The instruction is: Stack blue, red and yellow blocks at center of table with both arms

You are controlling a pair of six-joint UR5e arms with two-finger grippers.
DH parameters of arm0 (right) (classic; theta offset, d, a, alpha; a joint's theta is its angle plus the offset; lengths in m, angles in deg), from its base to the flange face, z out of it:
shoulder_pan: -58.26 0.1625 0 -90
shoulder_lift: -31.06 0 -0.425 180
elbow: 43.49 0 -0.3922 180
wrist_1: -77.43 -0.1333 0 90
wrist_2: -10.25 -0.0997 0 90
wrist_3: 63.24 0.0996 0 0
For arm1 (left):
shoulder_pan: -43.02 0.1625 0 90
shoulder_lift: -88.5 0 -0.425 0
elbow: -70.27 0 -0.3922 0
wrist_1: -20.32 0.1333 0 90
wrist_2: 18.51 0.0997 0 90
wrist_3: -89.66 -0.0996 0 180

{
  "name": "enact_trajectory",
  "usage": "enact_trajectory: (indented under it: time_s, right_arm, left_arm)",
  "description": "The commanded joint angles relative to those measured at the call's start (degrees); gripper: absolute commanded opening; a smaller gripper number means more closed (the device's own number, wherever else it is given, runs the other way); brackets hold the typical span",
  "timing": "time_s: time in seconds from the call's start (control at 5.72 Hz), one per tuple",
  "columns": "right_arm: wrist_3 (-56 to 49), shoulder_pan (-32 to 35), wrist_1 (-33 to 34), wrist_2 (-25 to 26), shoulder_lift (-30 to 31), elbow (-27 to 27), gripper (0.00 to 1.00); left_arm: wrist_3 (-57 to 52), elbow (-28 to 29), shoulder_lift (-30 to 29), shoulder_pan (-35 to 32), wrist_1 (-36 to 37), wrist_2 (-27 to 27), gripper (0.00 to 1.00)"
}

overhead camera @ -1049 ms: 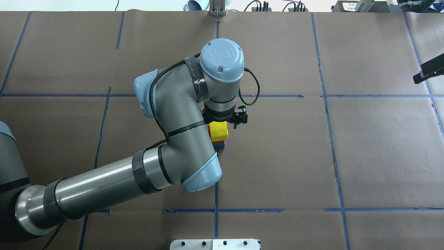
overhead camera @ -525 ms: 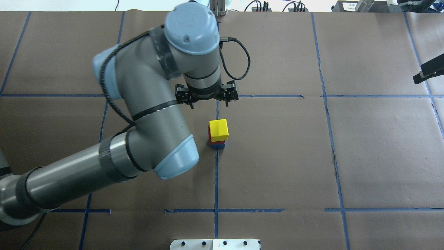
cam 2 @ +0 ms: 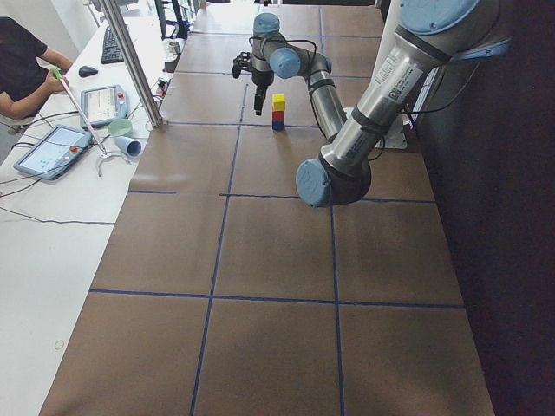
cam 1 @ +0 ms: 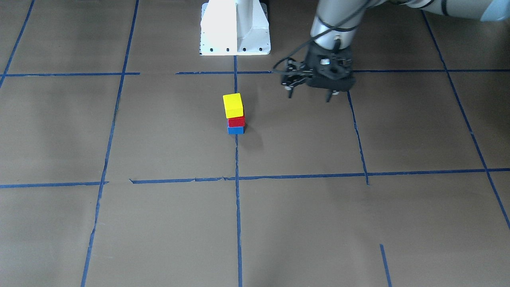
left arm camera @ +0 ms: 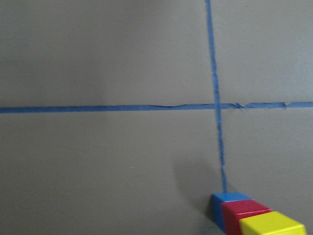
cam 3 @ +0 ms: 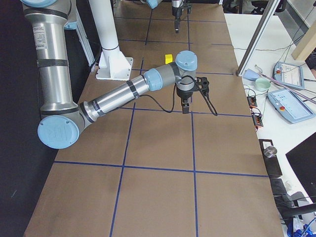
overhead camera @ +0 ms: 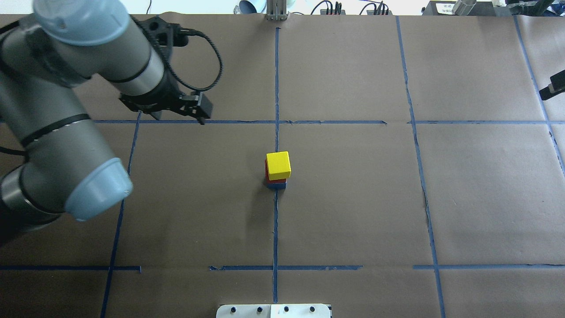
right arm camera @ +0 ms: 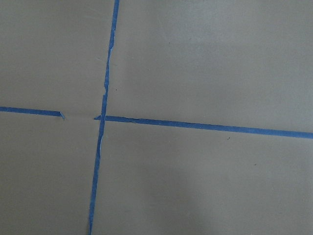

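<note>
A yellow block [overhead camera: 278, 164] sits on a red block [cam 1: 236, 121], which sits on a blue block [overhead camera: 276, 185], upright on the centre tape line. The stack also shows in the front view [cam 1: 233, 105] and at the bottom right of the left wrist view [left arm camera: 244, 211]. My left gripper [overhead camera: 178, 118] is open and empty, raised well to the left of and beyond the stack; in the front view [cam 1: 310, 97] its fingers stand wide apart. My right gripper [overhead camera: 555, 86] shows only as a dark tip at the right edge; I cannot tell whether it is open or shut.
Blue tape lines [overhead camera: 276, 88] grid the brown paper tabletop. The white robot base plate [overhead camera: 273, 310] sits at the near edge. A metal post [overhead camera: 276, 11] stands at the far edge. Tablets and a cup lie on the side bench [cam 2: 52, 152].
My left gripper has lifted off the stack and swung away up and to the left, leaving the yellow block on top. The right gripper's tip has shifted slightly toward the right edge.
</note>
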Motion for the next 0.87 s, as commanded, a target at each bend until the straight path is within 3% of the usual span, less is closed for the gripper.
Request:
enact_trajectory:
  time_s: [0.0, 0.17, 0.35, 0.7]
  right_arm:
    - [-14.02, 6.08, 0.5, -0.15, 3.66, -3.38, 1.0]
    - [-15.83, 6.63, 0.07, -0.15, 6.64, -3.32, 1.0]
    - [-18.28, 7.59, 0.32, -0.15, 8.75, -3.23, 1.0]
    - [-18.48, 7.6, -0.2, -0.06, 10.44, -3.49, 1.0]
  left_arm:
    - [-24.04, -4.46, 17.0, -12.39, -0.51, -4.56, 1.0]
    - [-34.43, -4.37, 22.38, -20.12, -0.52, -9.47, 1.0]
    - [-48.98, -2.29, 27.22, -28.03, -0.52, -10.21, 1.0]
    - [-63.4, 8.84, 32.01, -39.23, -1.13, -14.78, 1.0]
